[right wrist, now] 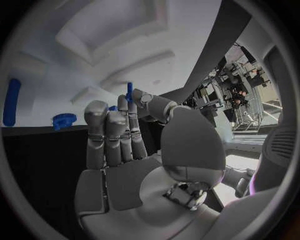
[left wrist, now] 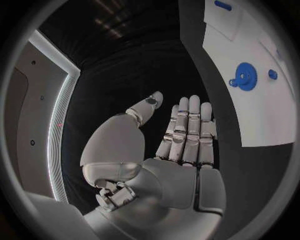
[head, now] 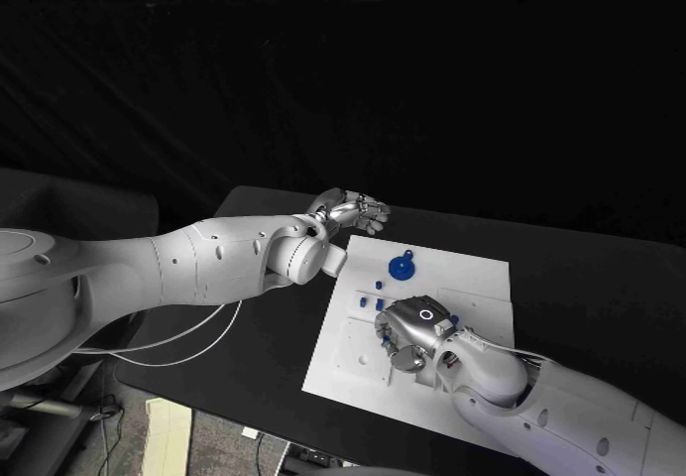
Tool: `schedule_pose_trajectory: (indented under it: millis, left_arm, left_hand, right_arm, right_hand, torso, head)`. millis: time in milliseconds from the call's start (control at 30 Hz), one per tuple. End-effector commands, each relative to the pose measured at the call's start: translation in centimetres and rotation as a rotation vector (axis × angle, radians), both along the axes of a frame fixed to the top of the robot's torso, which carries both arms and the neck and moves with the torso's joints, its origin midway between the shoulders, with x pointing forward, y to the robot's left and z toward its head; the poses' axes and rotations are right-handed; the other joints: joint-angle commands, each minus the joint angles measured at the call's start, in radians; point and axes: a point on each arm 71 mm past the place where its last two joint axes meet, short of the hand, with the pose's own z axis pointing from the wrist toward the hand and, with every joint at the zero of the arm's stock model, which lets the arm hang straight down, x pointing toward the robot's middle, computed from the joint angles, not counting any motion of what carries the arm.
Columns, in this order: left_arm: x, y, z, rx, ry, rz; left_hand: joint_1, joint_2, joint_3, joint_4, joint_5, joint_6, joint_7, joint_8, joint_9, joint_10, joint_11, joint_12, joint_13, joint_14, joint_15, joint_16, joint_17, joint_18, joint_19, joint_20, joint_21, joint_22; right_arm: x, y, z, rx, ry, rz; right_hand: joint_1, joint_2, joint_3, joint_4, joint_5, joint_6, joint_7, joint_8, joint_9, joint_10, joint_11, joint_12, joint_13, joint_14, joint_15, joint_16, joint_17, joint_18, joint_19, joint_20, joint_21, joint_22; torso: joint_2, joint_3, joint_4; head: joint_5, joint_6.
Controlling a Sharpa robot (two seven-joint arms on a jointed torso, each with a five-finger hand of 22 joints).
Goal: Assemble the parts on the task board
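Note:
The white task board (head: 472, 288) lies in the middle of the black table. A blue gear (head: 401, 266) sits near its far edge, and small blue parts (head: 375, 294) stand by its left edge. My right hand (head: 407, 334) hovers low over the board's left half. In the right wrist view, the right hand (right wrist: 125, 145) pinches a small blue peg (right wrist: 129, 92) between thumb and a fingertip, with the gear (right wrist: 64, 120) and a long blue piece (right wrist: 11, 101) beyond. My left hand (head: 352, 210) is off the board's far left corner. In the left wrist view this left hand (left wrist: 169, 145) has straight fingers and holds nothing.
The left wrist view shows the board's edge (left wrist: 250, 125) with the blue gear (left wrist: 245, 77), a small blue part (left wrist: 273, 74) and another blue piece (left wrist: 223, 5). Black table (head: 601, 268) surrounds the board; its near left edge (head: 214, 382) drops to the floor.

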Motion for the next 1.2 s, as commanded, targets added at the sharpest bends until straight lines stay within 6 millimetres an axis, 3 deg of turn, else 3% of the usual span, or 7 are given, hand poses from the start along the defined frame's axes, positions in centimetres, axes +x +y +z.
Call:
schedule_pose_trajectory:
  millis: [33, 667, 1200]
  left_arm:
    - [0.02, -0.21, 0.2, -0.008, -0.012, -0.002]
    - [0.02, -0.24, 0.21, -0.008, -0.012, -0.002]
    - [0.08, -0.41, 0.33, -0.009, -0.012, -0.005]
  left_hand:
    - [-0.001, 0.008, 0.002, -0.006, -0.002, -0.005, -0.004, 0.004, -0.001, -0.003, -0.002, 0.003, -0.002, 0.007, 0.002, -0.007, 0.001, 0.02, 0.002, 0.004, -0.006, 0.002]
    - [0.0, 0.007, 0.002, -0.005, -0.002, -0.005, -0.004, 0.005, -0.001, -0.004, -0.002, 0.003, -0.002, 0.007, 0.002, -0.01, 0.002, 0.02, 0.002, 0.004, -0.006, 0.002]
    - [0.0, 0.007, 0.002, -0.005, -0.002, -0.005, -0.004, 0.005, -0.001, -0.004, -0.002, 0.003, -0.002, 0.007, 0.003, -0.012, 0.003, 0.02, 0.002, 0.005, -0.007, 0.002]
  right_arm:
    - [-0.09, 0.11, -0.17, -0.022, -0.001, 0.008]
    - [-0.37, 0.42, -0.45, -0.032, 0.006, 0.015]
    - [-0.64, 1.09, -0.98, -0.076, 0.023, 0.026]
  right_hand:
    - [0.009, 0.002, 0.0, 0.007, 0.0, 0.001, 0.001, 0.003, 0.002, 0.045, 0.008, 0.003, 0.001, 0.001, -0.005, -0.007, -0.001, 0.096, -0.001, -0.006, 0.005, 0.013]
    - [0.008, 0.003, -0.001, 0.007, 0.0, 0.0, 0.001, 0.003, 0.002, 0.045, 0.008, 0.002, 0.001, 0.001, -0.005, -0.007, -0.001, 0.096, -0.001, -0.006, 0.004, 0.013]
    - [0.007, 0.005, -0.002, 0.005, 0.001, -0.001, 0.002, 0.002, 0.002, 0.045, 0.009, 0.001, 0.001, 0.001, -0.005, -0.008, -0.001, 0.096, -0.001, -0.006, 0.004, 0.013]
  torso:
    - [0.0, 0.0002, -0.0002]
    - [-0.001, 0.0013, -0.0009]
    - [0.0, 0.0001, 0.0]
  head:
    - [0.001, -0.004]
    - [0.007, -0.011]
    - [0.007, -0.012]
